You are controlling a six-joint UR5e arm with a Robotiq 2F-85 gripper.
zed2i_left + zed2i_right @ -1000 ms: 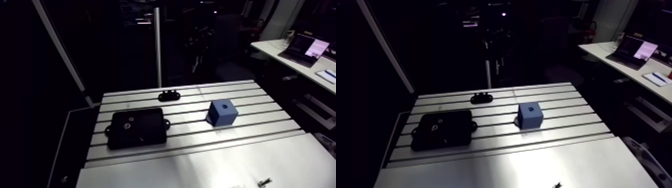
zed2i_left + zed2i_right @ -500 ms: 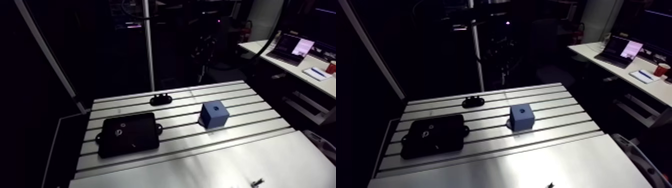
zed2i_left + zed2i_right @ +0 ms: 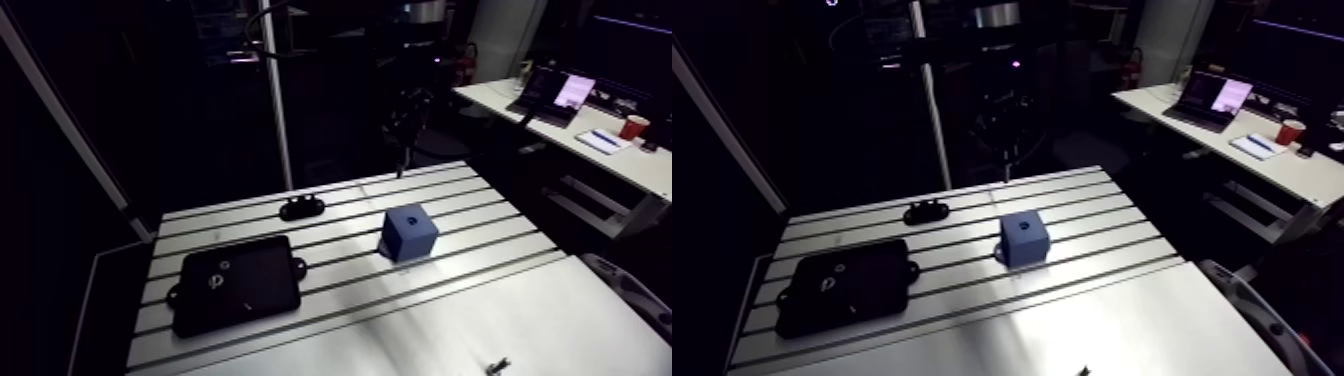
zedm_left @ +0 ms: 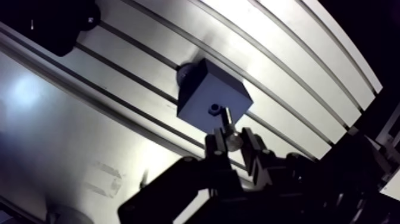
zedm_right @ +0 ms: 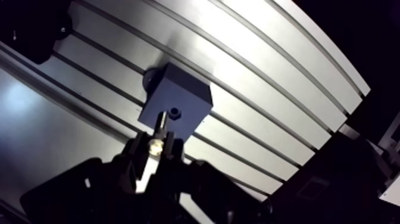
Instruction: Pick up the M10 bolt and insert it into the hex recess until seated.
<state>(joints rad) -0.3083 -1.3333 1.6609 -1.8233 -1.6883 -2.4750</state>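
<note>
In the wrist view my gripper (image 4: 234, 142) is shut on the M10 bolt (image 5: 158, 134). The bolt's bright head sits between the fingers (image 4: 216, 145) and its shank points ahead at the blue block (image 4: 211, 95). The shank's tip lies just beside the dark hex recess (image 4: 213, 109) in the block's top face and has not entered it. How far the tip is from the face I cannot tell. In the arm view the blue block (image 3: 408, 232) stands on the slotted table (image 3: 480, 215), right of the middle, with its recess (image 3: 413, 217) facing up.
A flat black tray (image 3: 238, 285) lies on the table left of the block, and a small black fixture (image 3: 301, 208) sits behind it. A smooth metal sheet (image 3: 450, 320) covers the table's front, with a small loose part (image 3: 497, 366) near its front edge.
The whole arm view has shifted, so the camera moved with the arm. The block, tray and fixture keep their places relative to each other on the table.
</note>
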